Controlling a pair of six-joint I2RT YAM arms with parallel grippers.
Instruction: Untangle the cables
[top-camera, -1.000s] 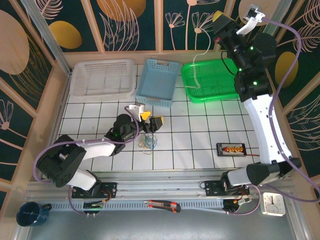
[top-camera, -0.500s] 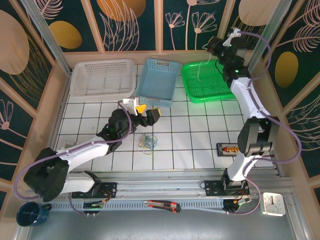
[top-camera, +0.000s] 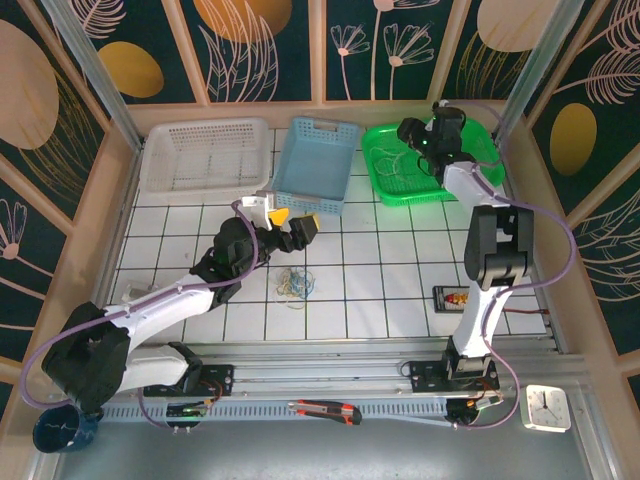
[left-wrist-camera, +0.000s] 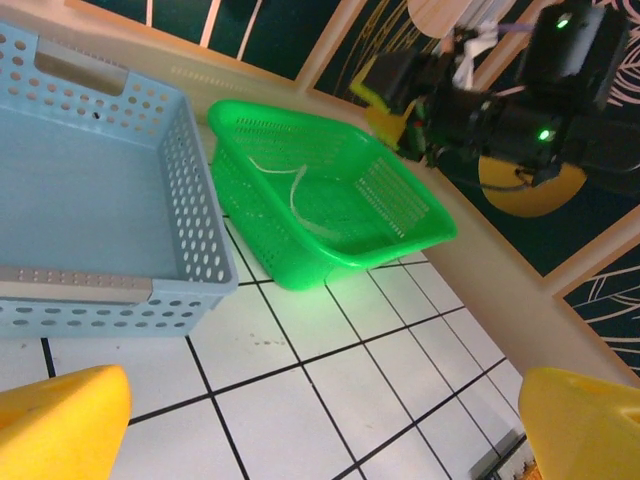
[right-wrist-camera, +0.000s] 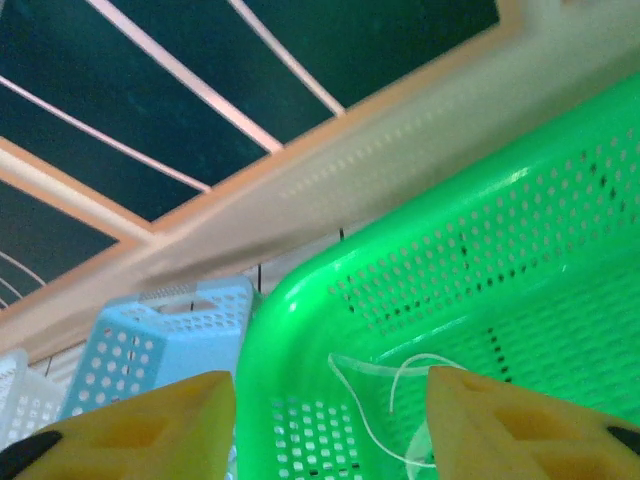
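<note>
Looks like the robot is sorting strands out one at a time. One pale cable (left-wrist-camera: 297, 190) is lying loose in the green basket (top-camera: 400, 197) at the back right. The right tool (right-wrist-camera: 328, 385) hangs just over that basket with its yellow fingers apart. Nothing is pinched between them as far as the wrist view shows, so that drop-off looks done.

The rest of the job is the tangle (top-camera: 297, 284), a small knot of blue and yellowish wire sitting on the desk (top-camera: 400, 270) in front of the blue basket (top-camera: 318, 165). The left tool (top-camera: 297, 222) hovers above and a bit behind it, fingers spread wide and holding nothing. Its wrist camera is looking off toward the baskets rather than down at the wires.

So the step in hand is probably picking the next strand. The left tool would need to tip down and drop onto the knot, then close on a single wire at the edge of the pile rather than the middle. Grabbing the middle would likely just lift the whole clump. The right tool is well away, so it would have to come back across if a second grip is needed to pull the wires apart.
</note>
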